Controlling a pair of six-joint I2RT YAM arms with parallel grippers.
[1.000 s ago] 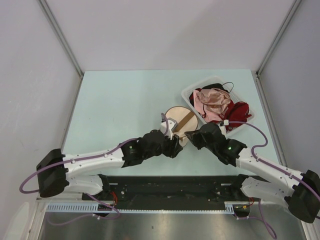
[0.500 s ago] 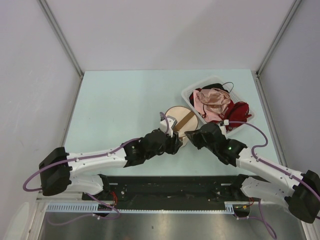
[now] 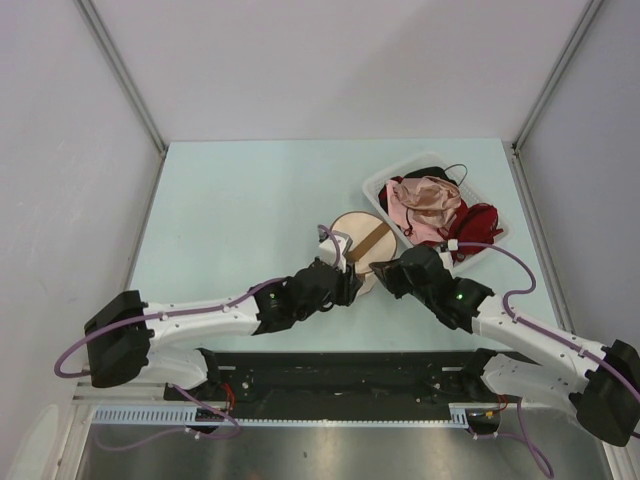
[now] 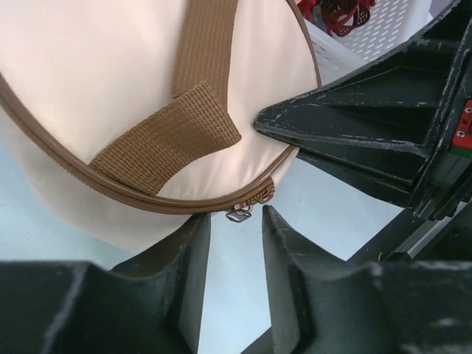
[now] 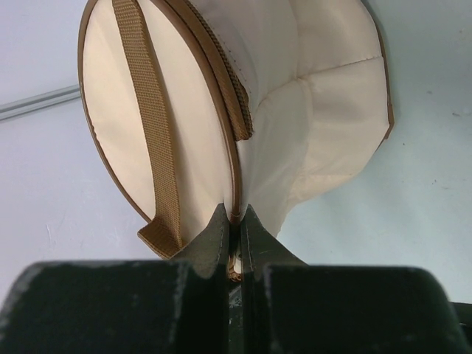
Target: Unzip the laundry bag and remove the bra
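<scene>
The laundry bag is a round beige pouch with a brown strap, lying zipped next to the basket. In the left wrist view the bag fills the top, and its small metal zipper pull hangs at the brown rim. My left gripper is open, with the pull just beyond the gap between its fingertips. My right gripper is shut on the bag's brown zipper rim, and its black finger also shows in the left wrist view. The bra is hidden.
A white plastic basket stands at the back right, touching the bag. It holds a pink satin garment and a red-and-black garment. Grey walls enclose the pale table on three sides.
My left arm has shifted a little, bringing its gripper closer to the near edge of the bag. My right gripper has kept its hold and has not moved.
</scene>
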